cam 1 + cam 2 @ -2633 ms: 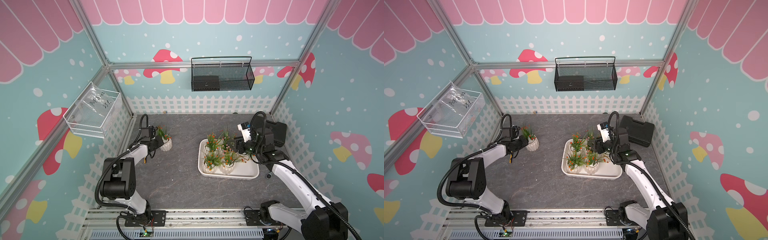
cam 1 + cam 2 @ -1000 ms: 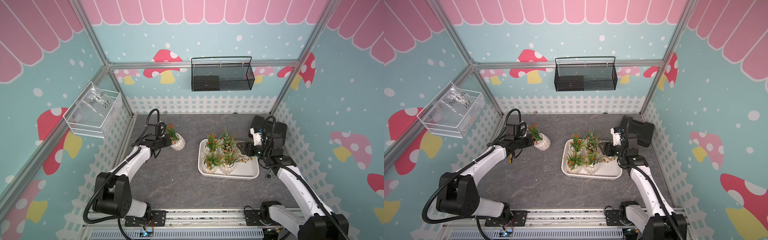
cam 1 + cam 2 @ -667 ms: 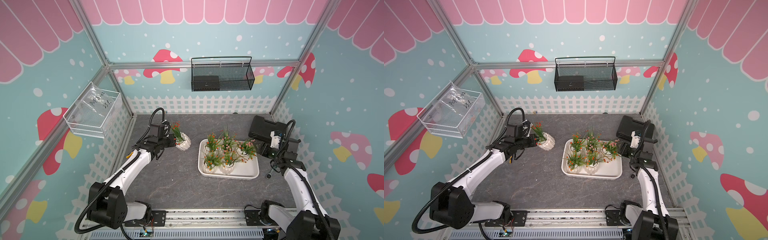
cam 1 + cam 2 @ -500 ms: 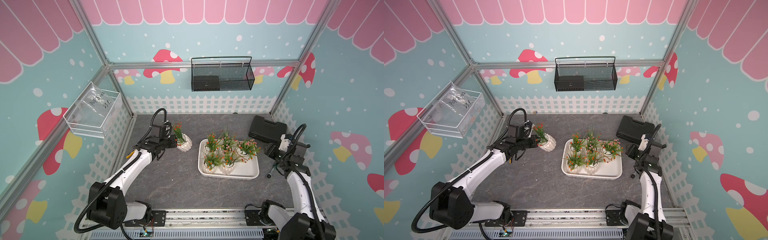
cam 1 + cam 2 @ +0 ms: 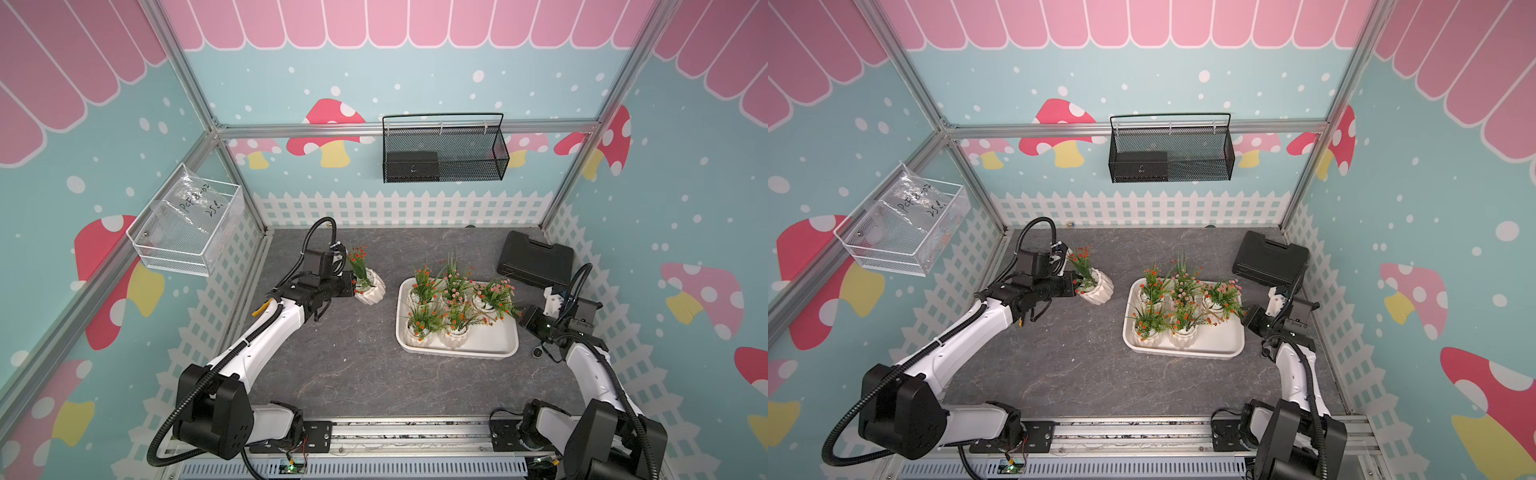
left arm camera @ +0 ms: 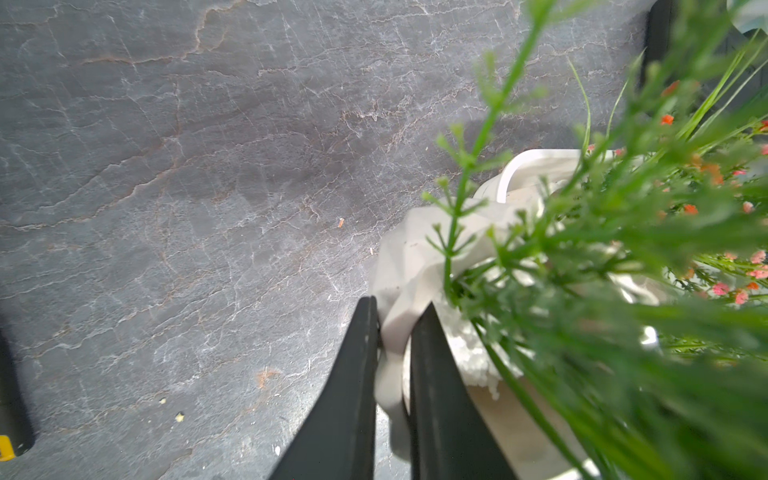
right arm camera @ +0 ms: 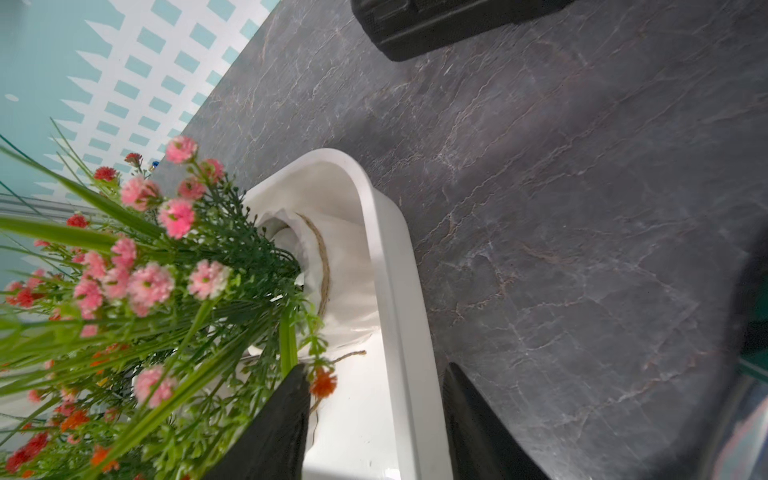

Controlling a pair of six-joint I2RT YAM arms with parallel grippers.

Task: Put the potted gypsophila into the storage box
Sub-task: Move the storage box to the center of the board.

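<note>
Potted gypsophila (image 5: 369,291), the sixth and last pot outside, had been carried rightwards over the desk (image 5: 353,374) by the left claw (image 6: 399,316). The claw was clamped on its white rim, and the pot was held just left of the storage box (image 5: 457,354). Five pots (image 5: 446,307) stood inside the box, the pink-flowered one (image 5: 492,297) newly set at its far right corner. The right claw (image 7: 376,372), jaws apart and empty, had been drawn back to the box's right edge. Only one placement was judged to remain.

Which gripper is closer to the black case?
Right. The right gripper is close in front of the black case; the left gripper is beyond the box, gripping a pot.
</note>
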